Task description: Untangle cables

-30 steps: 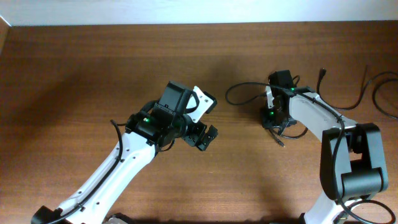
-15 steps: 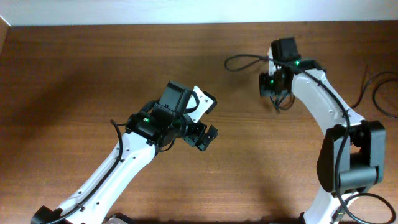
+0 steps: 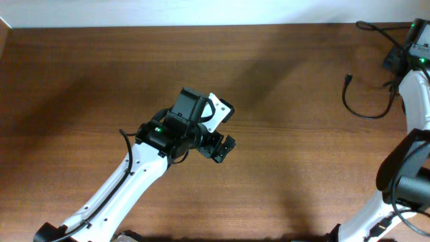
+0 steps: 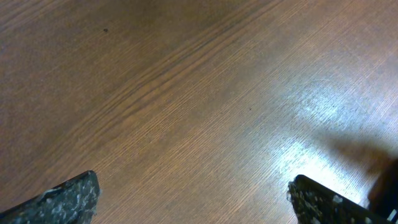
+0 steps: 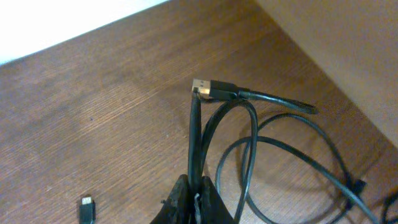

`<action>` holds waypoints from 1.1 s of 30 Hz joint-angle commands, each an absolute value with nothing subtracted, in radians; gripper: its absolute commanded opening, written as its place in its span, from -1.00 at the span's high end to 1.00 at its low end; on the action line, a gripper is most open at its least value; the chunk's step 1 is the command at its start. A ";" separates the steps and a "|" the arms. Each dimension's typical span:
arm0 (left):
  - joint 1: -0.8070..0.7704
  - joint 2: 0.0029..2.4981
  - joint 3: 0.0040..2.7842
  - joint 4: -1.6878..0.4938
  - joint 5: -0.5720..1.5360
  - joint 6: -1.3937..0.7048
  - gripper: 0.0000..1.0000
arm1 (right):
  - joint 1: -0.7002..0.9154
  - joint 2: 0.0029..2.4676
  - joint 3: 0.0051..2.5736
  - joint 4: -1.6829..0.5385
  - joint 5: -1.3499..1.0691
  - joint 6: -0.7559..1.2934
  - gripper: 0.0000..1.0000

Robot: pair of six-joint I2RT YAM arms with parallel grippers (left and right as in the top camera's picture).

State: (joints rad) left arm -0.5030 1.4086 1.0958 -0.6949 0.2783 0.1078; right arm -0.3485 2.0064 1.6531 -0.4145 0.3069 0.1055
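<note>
My right gripper [image 5: 195, 190] is shut on a thin black cable [image 5: 194, 137] at the far right back of the table, seen from overhead [image 3: 396, 59]. The held cable rises to a USB plug end [image 5: 208, 88], with more black loops [image 5: 292, 149] lying beside it. A small loose plug end [image 5: 87, 208] lies on the wood to the left. Overhead, a black cable loop [image 3: 366, 101] trails below the right gripper. My left gripper [image 3: 220, 148] is open and empty over bare wood near the middle; its two fingertips show in the left wrist view [image 4: 193, 199].
The brown wooden table [image 3: 101, 81] ends at a white wall along the back edge [image 3: 201, 13]. In the right wrist view the table's right edge [image 5: 311, 56] runs close beside the cable loops.
My right arm has swung from the table's middle right to the far back right corner, carrying the cable with it. The left arm has not moved.
</note>
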 commanded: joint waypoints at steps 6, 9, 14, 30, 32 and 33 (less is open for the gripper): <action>-0.504 1.410 1.096 -0.694 0.272 0.098 -0.98 | -0.332 2.097 1.670 -0.291 0.130 0.110 0.92; -0.504 1.410 1.096 -0.694 0.272 0.098 -0.98 | -0.332 2.140 1.670 -0.303 0.074 0.110 0.22; -0.504 1.410 1.096 -0.694 0.272 0.098 -0.98 | -0.332 2.116 1.671 -0.367 -0.025 0.102 -0.98; -0.504 1.410 1.096 -0.694 0.272 0.098 -0.98 | -0.016 1.563 1.670 -1.219 -0.207 0.113 -0.98; -0.504 1.410 1.096 -0.694 0.272 0.098 -0.98 | 0.025 1.568 1.670 -1.235 -0.206 0.113 -0.98; -0.504 1.410 1.096 -0.694 0.272 0.098 -0.98 | 0.027 1.568 1.670 -1.235 -0.206 0.113 -0.98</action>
State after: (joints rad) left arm -0.5030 1.4094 1.0954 -0.6952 0.2783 0.1078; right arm 0.0154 1.5642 1.6680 -1.2331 -0.1944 0.1059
